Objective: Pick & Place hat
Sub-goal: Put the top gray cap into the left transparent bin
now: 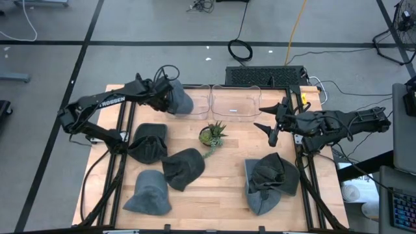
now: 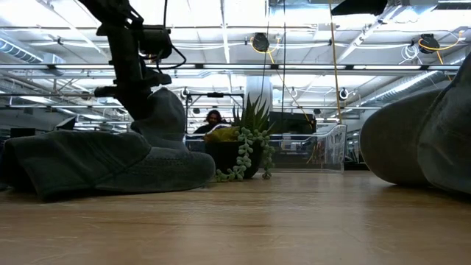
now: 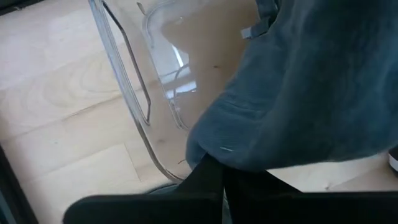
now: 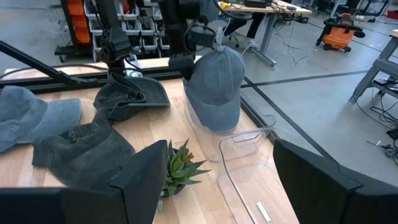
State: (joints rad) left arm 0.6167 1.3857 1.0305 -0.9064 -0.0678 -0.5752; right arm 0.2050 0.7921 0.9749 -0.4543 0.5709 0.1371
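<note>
My left gripper [image 1: 168,96] is shut on a grey-blue hat [image 1: 181,101] at the far left of the table, over the left clear bin [image 1: 198,99]. The right wrist view shows this hat [image 4: 214,87] hanging with its lower end at the bin's rim. My right gripper [image 1: 268,121] is open and hovers over the table's right side, touching nothing. Two dark hats [image 1: 148,142] [image 1: 183,168] and a grey-blue hat [image 1: 148,194] lie flat on the left half. A heap of hats [image 1: 270,181] lies near right. My left gripper pinches the hat's edge [image 3: 219,155] between its two fingers [image 3: 208,180], coming down from above. The hat [image 2: 166,118] hangs below the fingers, lifted off the wood. Whether its lower end touches the bin cannot be told.
A second clear bin [image 1: 235,101] stands to the right of the first, at the far edge. A small potted succulent [image 1: 212,135] sits mid-table between the arms. Bare wood lies in front of the plant and between the hat groups. A person sits in the room beyond [image 2: 213,121].
</note>
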